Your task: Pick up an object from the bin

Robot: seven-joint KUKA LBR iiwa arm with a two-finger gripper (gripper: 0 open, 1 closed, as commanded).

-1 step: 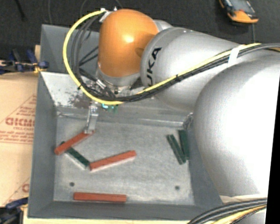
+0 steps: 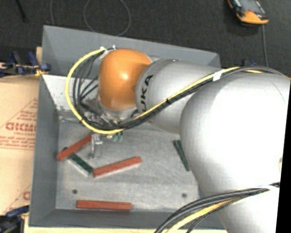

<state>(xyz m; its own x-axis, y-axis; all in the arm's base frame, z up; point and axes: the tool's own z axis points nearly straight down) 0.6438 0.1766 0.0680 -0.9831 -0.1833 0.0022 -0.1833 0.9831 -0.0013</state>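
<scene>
In the grey metal bin (image 2: 47,144) a short red-brown stick (image 2: 72,149) lies near the left wall, a dark green stick (image 2: 78,164) before it, a pale-tipped red-brown stick (image 2: 117,167) rightward; a long red-brown bar (image 2: 103,205) hugs the front wall.

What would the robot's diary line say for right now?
pincer: low in bin | beside: short red bar, green bar | close by: long red bar | hold: none seen
</scene>
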